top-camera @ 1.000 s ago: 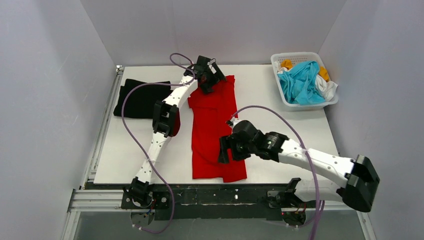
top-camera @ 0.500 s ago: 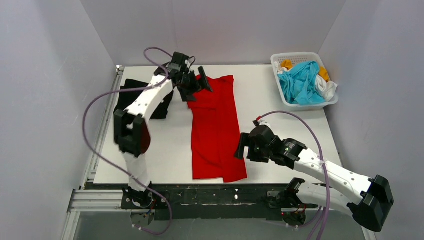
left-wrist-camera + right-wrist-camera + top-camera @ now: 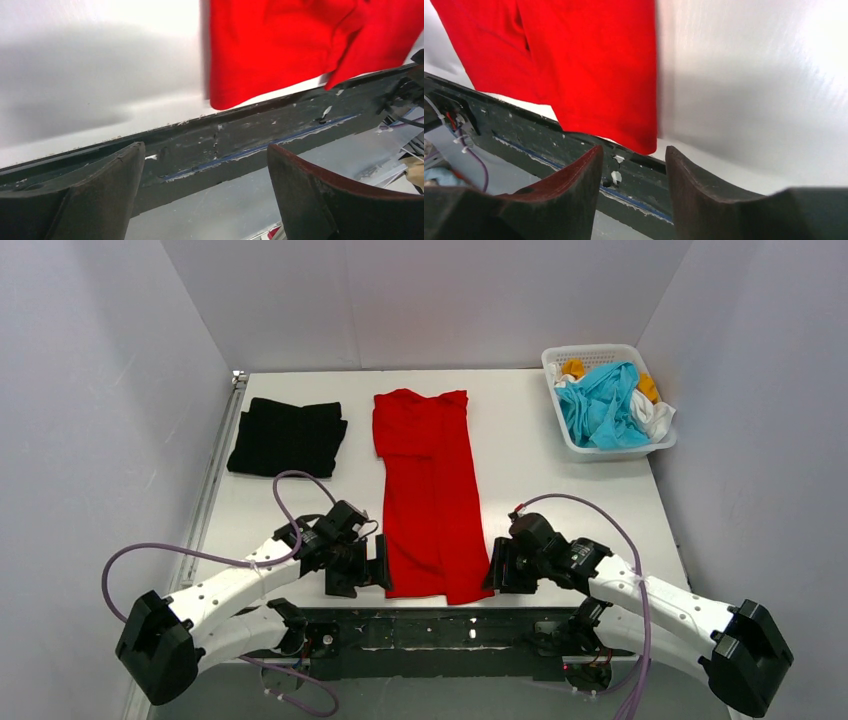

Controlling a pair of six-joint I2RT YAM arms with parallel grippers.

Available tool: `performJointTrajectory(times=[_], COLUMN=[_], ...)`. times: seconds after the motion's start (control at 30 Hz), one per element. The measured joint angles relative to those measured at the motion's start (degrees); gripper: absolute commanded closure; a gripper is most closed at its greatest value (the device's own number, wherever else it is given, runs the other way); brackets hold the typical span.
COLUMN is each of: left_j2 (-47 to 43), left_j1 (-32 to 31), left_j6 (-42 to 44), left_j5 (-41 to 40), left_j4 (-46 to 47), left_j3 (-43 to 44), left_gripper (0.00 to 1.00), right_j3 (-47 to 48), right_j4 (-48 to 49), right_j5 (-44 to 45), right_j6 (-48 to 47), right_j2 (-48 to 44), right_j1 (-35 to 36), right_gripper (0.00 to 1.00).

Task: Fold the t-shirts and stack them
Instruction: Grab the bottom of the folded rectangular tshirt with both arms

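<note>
A bright red t-shirt (image 3: 430,490), folded into a long strip, lies down the middle of the table; its near end reaches the front edge. It shows in the left wrist view (image 3: 280,45) and the right wrist view (image 3: 574,65). A folded black t-shirt (image 3: 287,436) lies at the back left. My left gripper (image 3: 372,570) is open and empty just left of the red shirt's near left corner. My right gripper (image 3: 496,567) is open and empty just right of its near right corner. Cyan (image 3: 603,405), white and orange-yellow shirts fill the basket.
A white lattice basket (image 3: 560,430) stands at the back right corner. The table's dark front rail (image 3: 240,140) runs just below both grippers, also in the right wrist view (image 3: 574,150). Purple cables loop from both arms.
My left arm has swung from the red shirt's far end down to its near left corner. My right gripper has moved off the shirt to its near right corner. The shirt's far end now lies flat.
</note>
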Motion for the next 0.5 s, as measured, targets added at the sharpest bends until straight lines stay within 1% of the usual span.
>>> performJointTrajectory(times=[0.07,0.17,0.33,0.43,0.5], left_j2=[-1.2,-0.6,5.0,7.0,7.7], left_j1=[-0.4,-0.7,-1.1,-1.4,-1.4], left_j6=[-1.6,-3.5,-5.8,-6.5,-6.7], left_j5=[0.3,1.7,5.2,6.1,6.5], left_j4=[1.6,5.4,12.6,15.4,16.7], left_j3=[-3.3,-5.9,-7.0,-7.4,-7.7], left_gripper=[0.20,0.27,0.40,0.43,0.48], right_j3=[-1.1,-1.4,-1.9,-2.1,-2.1], right_j4=[1.1,1.7,2.6,3.4,4.2], right_j5=[-1.2,-2.1,-2.7,-3.0,-3.1], right_j6=[0.1,0.0,0.1,0.0,-0.1], right_j2=[0.0,1.0,3.4,4.6,5.9], right_j1=[0.0,0.0,0.0,0.0,0.0], right_gripper=[0.49,0.54,0.56,0.60,0.60])
